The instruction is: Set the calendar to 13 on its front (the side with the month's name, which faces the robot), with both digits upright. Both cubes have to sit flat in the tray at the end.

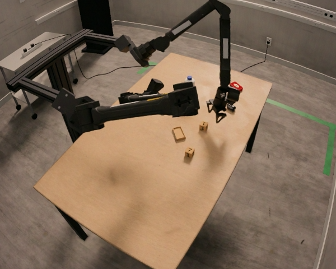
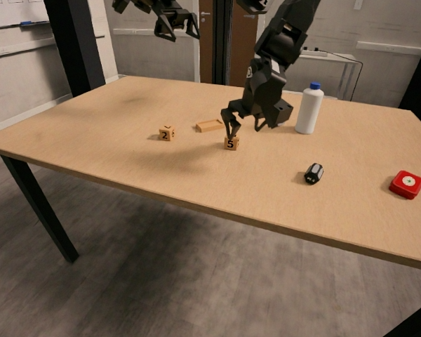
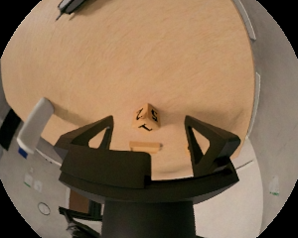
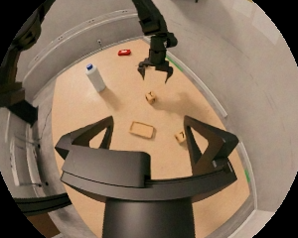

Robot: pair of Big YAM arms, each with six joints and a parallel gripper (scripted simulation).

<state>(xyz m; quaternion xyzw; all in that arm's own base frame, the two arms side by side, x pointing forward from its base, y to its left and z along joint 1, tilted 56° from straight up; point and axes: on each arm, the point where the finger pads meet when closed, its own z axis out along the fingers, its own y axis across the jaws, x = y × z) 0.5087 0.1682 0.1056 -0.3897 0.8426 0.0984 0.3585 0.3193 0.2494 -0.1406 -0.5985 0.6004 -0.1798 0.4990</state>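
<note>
One wooden cube (image 1: pixel 203 126) lies on the table, showing a 1 in the top view and a 5 in the exterior view (image 2: pixel 231 142). It also shows in the left wrist view (image 3: pixel 147 117) and the right wrist view (image 4: pixel 151 97). My left gripper (image 2: pixel 245 127) is open and empty, just above and behind this cube, not touching it; it also shows in the top view (image 1: pixel 217 113). The second cube (image 1: pixel 189 152) shows a 7 on top and a 2 in the exterior view (image 2: pixel 166 133). The empty wooden tray (image 1: pixel 178 134) lies between them. My right gripper (image 2: pixel 176 29) is open, high above the table.
A white bottle (image 2: pixel 309 107) stands behind the left gripper. A small black object (image 2: pixel 313 173) and a red box (image 2: pixel 406 184) lie toward the table's far end. The right arm's thick link (image 1: pixel 145 105) hangs over the table's near side.
</note>
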